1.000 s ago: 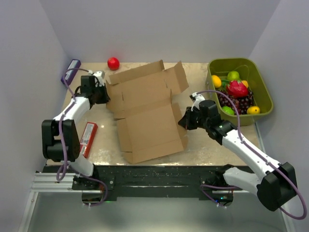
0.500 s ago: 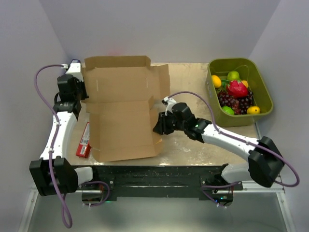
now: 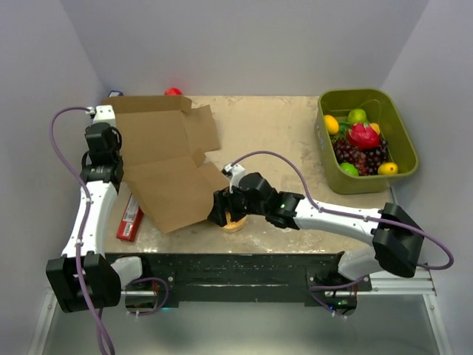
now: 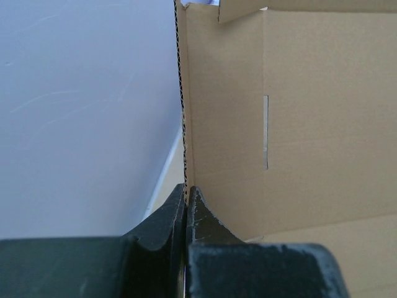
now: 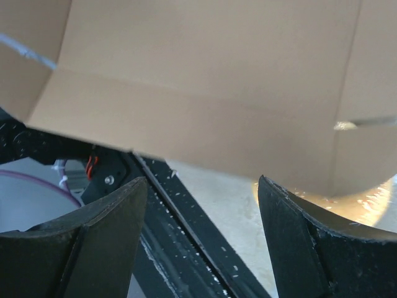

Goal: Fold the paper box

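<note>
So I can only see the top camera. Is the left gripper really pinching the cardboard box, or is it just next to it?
Observer: Really pinching. In the left wrist view the left gripper is shut on the corrugated edge of the paper box.
Operator: And the right one?
Observer: Not holding. In the right wrist view the right gripper is open. The box's edge shows just past its tips, with nothing between them.
Operator: Any holes in the box?
Observer: One narrow slot is cut in the panel beside the left gripper.
</note>
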### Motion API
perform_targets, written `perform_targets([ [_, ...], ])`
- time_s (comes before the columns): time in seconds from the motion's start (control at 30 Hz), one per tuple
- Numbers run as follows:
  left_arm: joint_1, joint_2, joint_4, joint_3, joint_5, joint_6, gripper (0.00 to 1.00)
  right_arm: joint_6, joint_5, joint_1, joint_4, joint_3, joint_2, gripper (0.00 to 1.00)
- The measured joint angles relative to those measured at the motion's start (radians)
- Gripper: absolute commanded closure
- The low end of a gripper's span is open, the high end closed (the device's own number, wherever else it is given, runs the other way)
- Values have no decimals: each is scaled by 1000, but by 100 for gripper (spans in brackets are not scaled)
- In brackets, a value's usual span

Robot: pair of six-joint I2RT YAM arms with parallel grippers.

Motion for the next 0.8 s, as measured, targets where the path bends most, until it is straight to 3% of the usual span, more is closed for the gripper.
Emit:
perform_targets([
  [0.2,40,-40,18,-5,-67,1,100,10,1,56,46,4,66,29],
  [0.4,94,-63,45,-8,-93,-6,100,-2,-12,122,83,61,201,44],
  [0.8,105,-69,55,-17,-94,-14,100,-7,-8,120,112,170,441,48],
])
